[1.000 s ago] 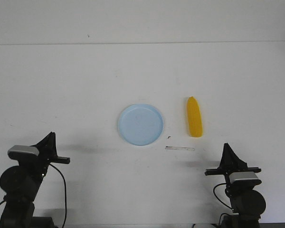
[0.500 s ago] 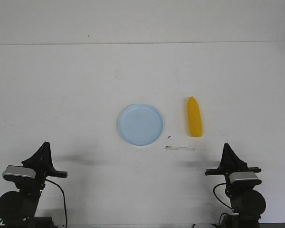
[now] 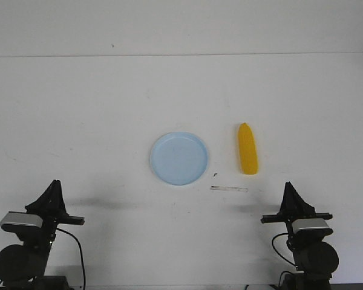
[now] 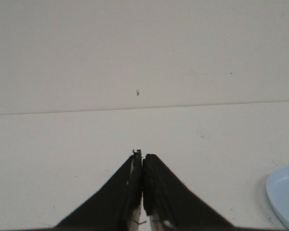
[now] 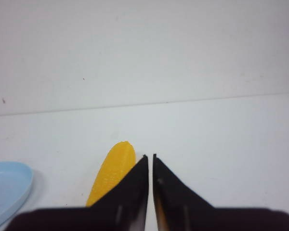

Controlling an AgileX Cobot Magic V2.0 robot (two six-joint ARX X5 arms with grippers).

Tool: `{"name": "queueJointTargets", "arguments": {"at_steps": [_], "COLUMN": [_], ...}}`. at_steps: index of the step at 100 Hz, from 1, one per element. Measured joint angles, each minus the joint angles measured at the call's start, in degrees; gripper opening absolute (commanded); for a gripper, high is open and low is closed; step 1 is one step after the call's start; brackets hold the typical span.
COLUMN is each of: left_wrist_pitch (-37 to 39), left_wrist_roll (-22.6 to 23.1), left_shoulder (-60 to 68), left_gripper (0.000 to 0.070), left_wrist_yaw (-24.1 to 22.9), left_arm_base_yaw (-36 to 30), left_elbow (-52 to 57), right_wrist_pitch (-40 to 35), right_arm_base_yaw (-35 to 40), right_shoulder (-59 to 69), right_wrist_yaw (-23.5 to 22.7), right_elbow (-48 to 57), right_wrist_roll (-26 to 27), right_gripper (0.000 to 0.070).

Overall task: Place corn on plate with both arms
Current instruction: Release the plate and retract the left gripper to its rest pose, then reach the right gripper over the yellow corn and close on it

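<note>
The yellow corn [image 3: 248, 148] lies lengthwise on the white table, just right of the pale blue plate [image 3: 178, 158] and apart from it. My left gripper [image 3: 53, 186] is raised at the near left, shut and empty, far from both. My right gripper [image 3: 289, 188] is at the near right, shut and empty, a short way in front of the corn. In the right wrist view the corn [image 5: 113, 175] lies just beyond and to one side of the closed gripper [image 5: 150, 156], with the plate's rim [image 5: 7, 190] at the frame's edge. The left wrist view shows the shut gripper [image 4: 142, 156] and a sliver of the plate [image 4: 284, 197].
A thin grey strip [image 3: 228, 189] lies on the table between the plate and my right arm. The table's far edge [image 3: 181, 55] meets a plain wall. Both arm bases stand at the near edge.
My left arm has drawn back toward the near left corner. The right arm, corn and plate have not moved.
</note>
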Motion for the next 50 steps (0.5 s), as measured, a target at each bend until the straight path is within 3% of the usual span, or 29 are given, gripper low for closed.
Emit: {"name": "queueJointTargets", "arguments": {"at_steps": [50], "left_wrist_pitch": [0.00], "left_wrist_roll": [0.00], "left_shoulder": [0.00], "left_gripper": [0.0001], "left_wrist_yaw": [0.00], "left_arm_base_yaw": [0.00], "left_elbow": [0.00], "right_wrist_pitch": [0.17], "right_arm_base_yaw": [0.00], "right_shoulder": [0.00], "right_wrist_yaw": [1.55], "right_elbow": [0.00], "right_wrist_roll": [-0.02], "right_gripper": [0.0015]}}
